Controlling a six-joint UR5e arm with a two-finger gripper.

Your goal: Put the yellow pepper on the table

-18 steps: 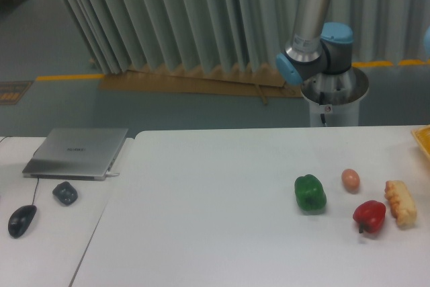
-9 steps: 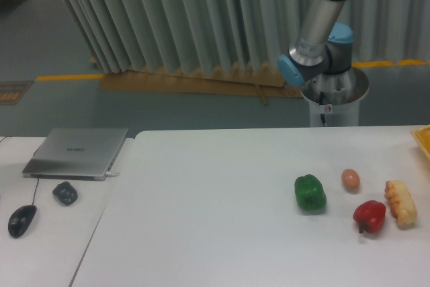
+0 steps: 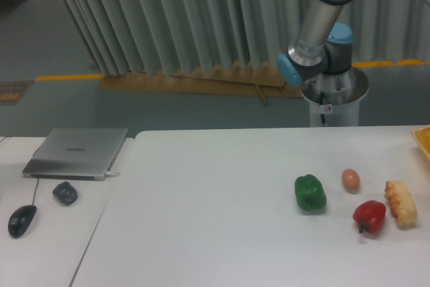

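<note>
Since neither of the task's moving parts shows here, read these lines as what you have to work with, nearest first.
Mouse (image 3: 21, 220): black, on the smaller side bench at your lower left, with a dark rounded object (image 3: 65, 193) just beyond it.
Red pepper (image 3: 369, 217): nearest of the items on the right, just beside a pale ridged food piece (image 3: 400, 202).
Green pepper (image 3: 310, 192): left of the red one, apart from it.
Egg (image 3: 350, 179): brownish, between and behind the two peppers.
Bench (image 3: 201, 206): the large white top, bare across its left and middle.
Laptop (image 3: 77, 152): closed, on the side bench.
Yellow tray edge (image 3: 423, 140): just cut by the right border; you cannot see its contents.
Arm (image 3: 321, 18): only the base and lower links show behind the bench, the upper link running out at top right.
Gripper: out of frame, so you cannot tell whether it is open, closed or carrying anything.
Yellow pepper: nowhere in view.
Key relation: which way the pepper lies from the gripper cannot be read; judging by the arm's lean, both are likely off to the upper right.
</note>
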